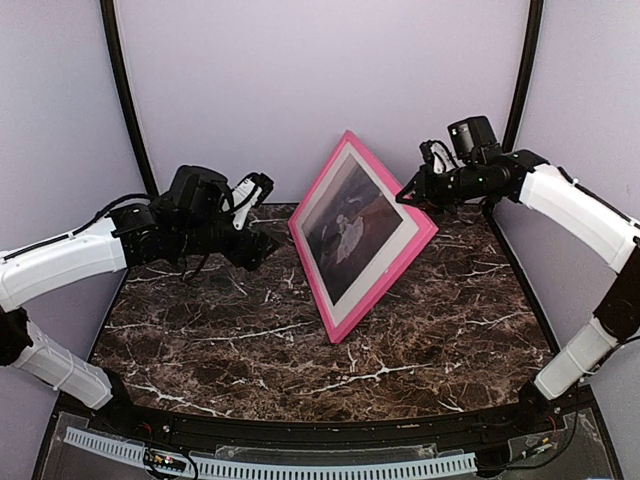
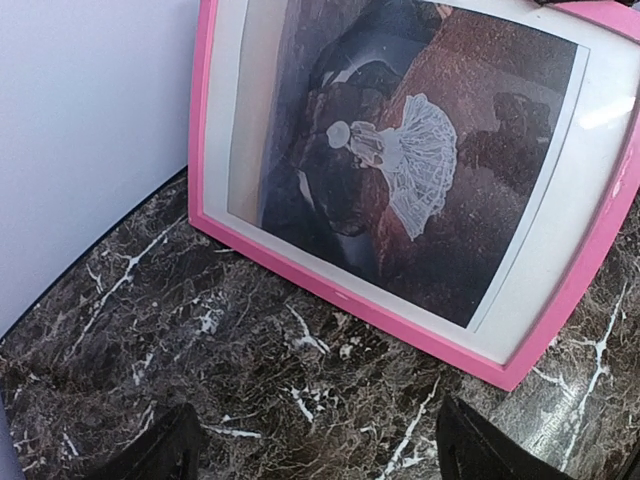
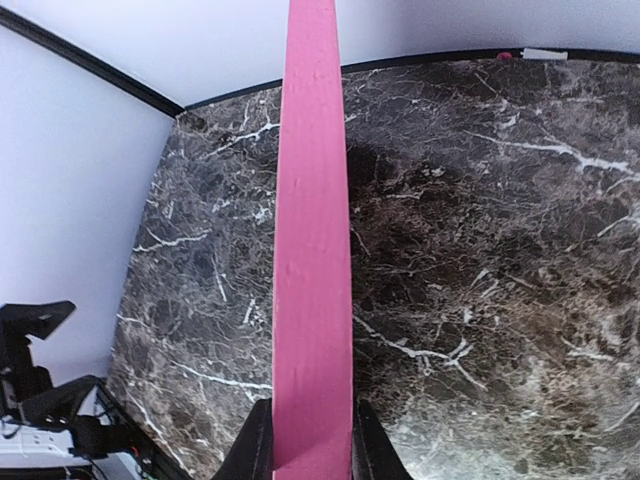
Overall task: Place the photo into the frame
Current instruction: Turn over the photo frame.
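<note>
Frame (image 1: 385,284) tilted on one corner on marble surface (image 1: 230,345), photo (image 1: 345,232) inside white mat (image 2: 598,175). Right fingers (image 3: 256,452) clenched on frame's pink edge. Left fingers (image 2: 160,450) spread wide, apart from frame.

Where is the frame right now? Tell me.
In the top view the frame stands tilted on one edge at the back middle of the table, its upper edge pinched by the right gripper.
</note>
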Tool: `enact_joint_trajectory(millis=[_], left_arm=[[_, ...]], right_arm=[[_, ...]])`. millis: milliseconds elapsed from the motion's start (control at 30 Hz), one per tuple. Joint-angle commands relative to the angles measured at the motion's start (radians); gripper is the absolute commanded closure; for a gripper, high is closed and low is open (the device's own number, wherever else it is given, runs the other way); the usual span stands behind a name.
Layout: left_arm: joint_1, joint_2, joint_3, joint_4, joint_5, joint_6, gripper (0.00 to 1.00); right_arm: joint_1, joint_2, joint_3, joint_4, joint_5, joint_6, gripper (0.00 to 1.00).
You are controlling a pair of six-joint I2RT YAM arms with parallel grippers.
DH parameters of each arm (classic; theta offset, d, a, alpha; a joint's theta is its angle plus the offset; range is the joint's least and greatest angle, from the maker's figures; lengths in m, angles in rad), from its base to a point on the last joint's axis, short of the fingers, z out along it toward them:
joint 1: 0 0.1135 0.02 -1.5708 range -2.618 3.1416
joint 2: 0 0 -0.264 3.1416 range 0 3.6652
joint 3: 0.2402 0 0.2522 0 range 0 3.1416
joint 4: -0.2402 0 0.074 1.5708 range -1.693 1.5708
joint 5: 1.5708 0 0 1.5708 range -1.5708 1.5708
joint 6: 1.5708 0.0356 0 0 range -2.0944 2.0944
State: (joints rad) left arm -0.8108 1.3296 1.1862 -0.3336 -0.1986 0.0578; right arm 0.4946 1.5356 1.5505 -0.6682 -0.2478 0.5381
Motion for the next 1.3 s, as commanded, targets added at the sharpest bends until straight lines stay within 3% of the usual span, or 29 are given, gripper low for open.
enact_joint_trajectory(millis=[0,333,600,800,1033,1267], left_arm=[[0.002,0.005,-0.041,0.070,0.030,-0.053,0.16],[0.003,0.022,-0.093,0.107,0.027,-0.081,0.16],[0.002,0.039,-0.160,0.135,0.028,-0.131,0.16],[0.002,0.043,-0.194,0.144,0.031,-0.145,0.16],[0.002,0.040,-0.217,0.140,0.015,-0.161,0.16],[0.002,0.026,-0.226,0.132,0.004,-0.158,0.16]], right_arm=[[-0.033,-0.108,-0.195,0.306,-0.080,0.155,0.80],[-0.075,-0.230,-0.629,0.688,-0.174,0.392,0.69],[-0.080,-0.228,-0.854,0.918,-0.208,0.485,0.73],[-0.080,-0.180,-0.978,1.046,-0.225,0.512,0.70],[-0.080,-0.121,-1.051,1.116,-0.232,0.492,0.65],[-0.083,-0.080,-1.045,1.055,-0.205,0.415,0.60]])
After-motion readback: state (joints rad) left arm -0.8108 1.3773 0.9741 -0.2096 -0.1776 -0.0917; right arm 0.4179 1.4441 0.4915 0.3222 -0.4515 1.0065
